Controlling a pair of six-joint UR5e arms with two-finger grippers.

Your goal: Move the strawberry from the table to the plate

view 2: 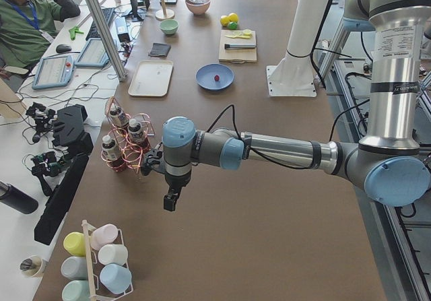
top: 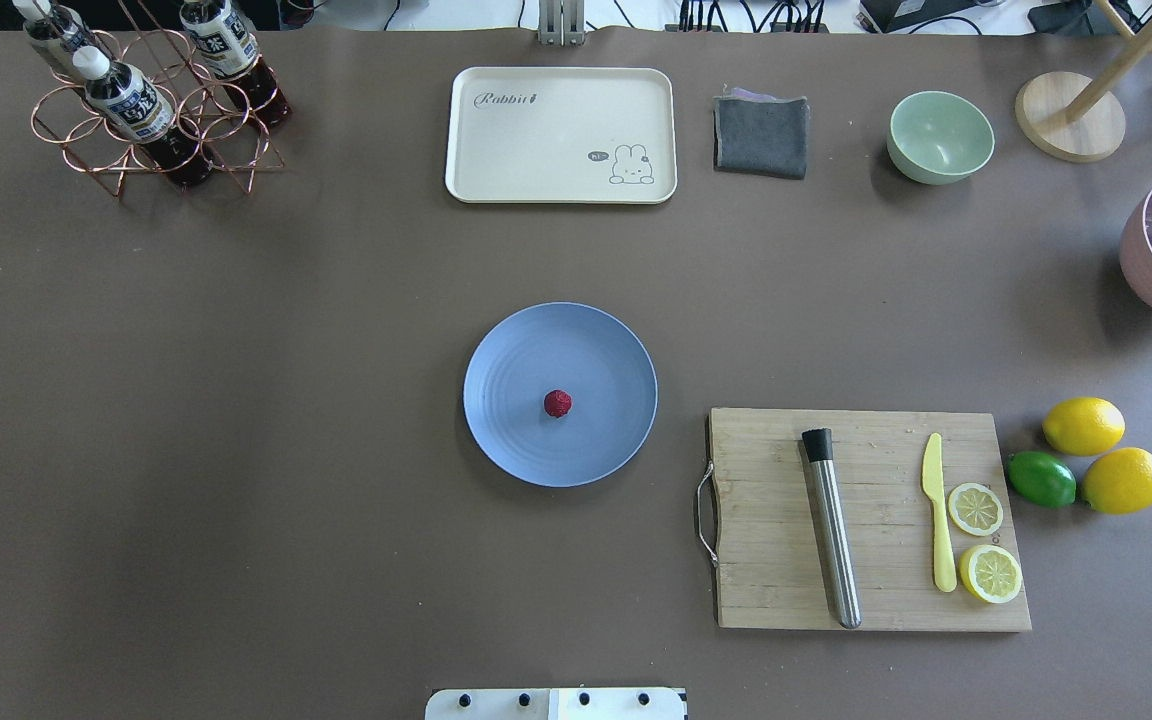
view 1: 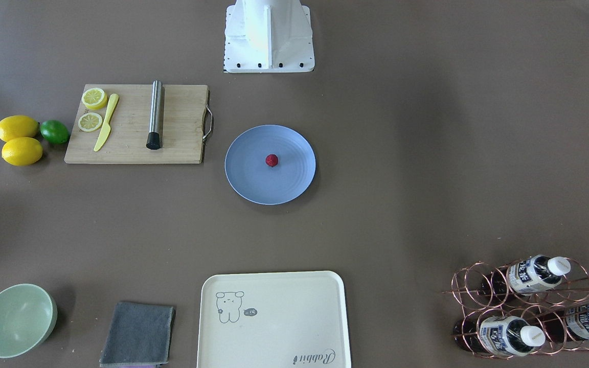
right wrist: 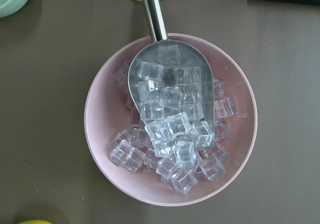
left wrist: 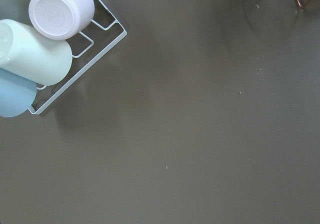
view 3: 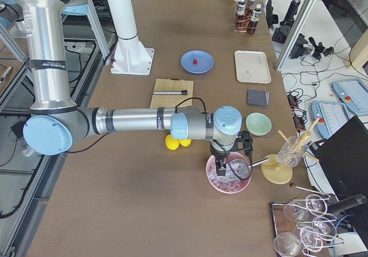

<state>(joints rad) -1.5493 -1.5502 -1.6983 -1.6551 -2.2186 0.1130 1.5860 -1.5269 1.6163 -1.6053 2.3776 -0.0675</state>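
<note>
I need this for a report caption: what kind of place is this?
Probably a robot test lab: a robot arm reaches over the table, and a tablet lies on a side desk.

Table (top: 236,400): flat, matte brown-grey. Clock bearings are taken in the overhead view from the central blue plate (top: 516,350).
- 12: cream tray (top: 536,140)
- 1: grey cloth (top: 761,135)
- 2: green bowl (top: 940,137)
- 3: two lemons (top: 1083,425) and a lime (top: 1041,478)
- 4: cutting board (top: 766,500)
- 10: bottle rack (top: 96,150)
</note>
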